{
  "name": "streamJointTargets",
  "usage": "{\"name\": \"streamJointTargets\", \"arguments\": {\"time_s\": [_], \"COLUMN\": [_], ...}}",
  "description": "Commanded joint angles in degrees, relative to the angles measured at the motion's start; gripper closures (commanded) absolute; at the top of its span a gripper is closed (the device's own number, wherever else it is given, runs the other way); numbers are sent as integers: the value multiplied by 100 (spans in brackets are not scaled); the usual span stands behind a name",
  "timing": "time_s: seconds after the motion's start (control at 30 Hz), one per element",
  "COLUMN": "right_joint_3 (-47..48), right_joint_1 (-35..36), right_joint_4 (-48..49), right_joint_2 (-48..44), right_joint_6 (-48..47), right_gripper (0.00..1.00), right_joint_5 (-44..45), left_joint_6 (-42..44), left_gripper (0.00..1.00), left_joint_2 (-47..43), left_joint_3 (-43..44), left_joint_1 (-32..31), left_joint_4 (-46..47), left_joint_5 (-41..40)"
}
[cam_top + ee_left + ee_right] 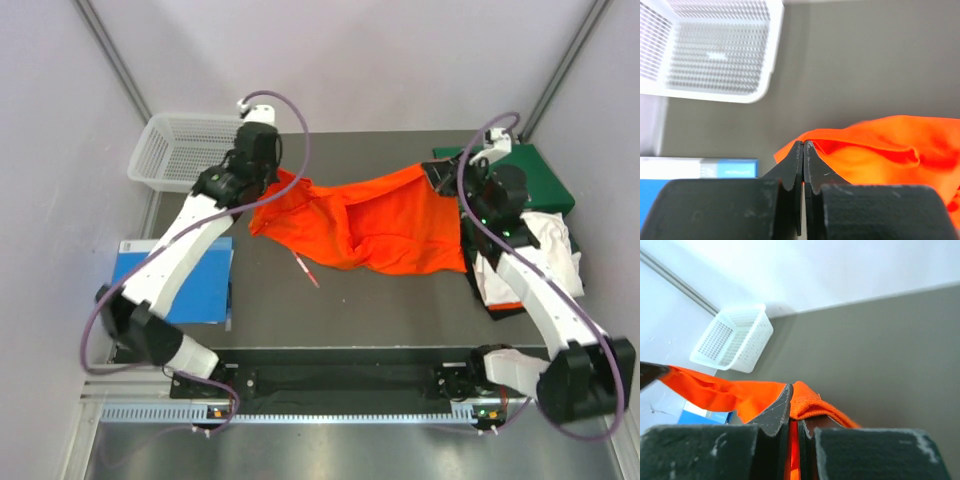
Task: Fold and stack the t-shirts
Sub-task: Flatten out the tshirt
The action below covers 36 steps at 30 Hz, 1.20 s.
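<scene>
Between white basket (180,150) and green binder (545,178): both jaws clamped on orange t-shirt (390,220).

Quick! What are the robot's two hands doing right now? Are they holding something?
Left gripper: closed, pinching one end of the orange t-shirt.
Right gripper: closed, pinching the other end of the same shirt.

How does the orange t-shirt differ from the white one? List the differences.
The orange t-shirt is pinched at either end by the left gripper and right gripper; the white t-shirt lies ungripped. The orange t-shirt stretches across the middle; the white t-shirt sits folded at the right side. Both are soft cloth.
</scene>
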Motion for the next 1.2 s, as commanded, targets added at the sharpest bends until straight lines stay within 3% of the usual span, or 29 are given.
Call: {"name": "streamJointTargets", "arguments": {"time_s": [0.0, 0.1, 0.23, 0.57, 0.87, 1.17], "right_joint_3": [316, 491, 790, 1792, 2197, 1583], "right_joint_1": [46, 46, 55, 63, 63, 63], "right_joint_4": [-770, -1218, -1824, -2757, -2951, -2758], "right_joint_2": [-1168, -1766, -2331, -3447, -3720, -3308], "right_joint_6": [-634, -731, -749, -696, -793, -1012], "right_gripper": [100, 100, 100, 100, 100, 100], "right_joint_5": [105, 53, -123, -536, -352, 122], "left_joint_6": [113, 254, 438, 272, 272, 535], "left_gripper": [100, 100, 100, 100, 100, 100], "left_joint_2": [-1352, -2117, -2811, -3375, -3156, -2200], "left_joint_3": [-174, -157, 483, 1917, 2524, 2155], "left_joint_1": [30, 30, 30, 30, 30, 30], "left_joint_4": [133, 37, -279, -1176, -1071, -500], "left_joint_5": [-374, -445, -191, 970, 1392, 865]}}
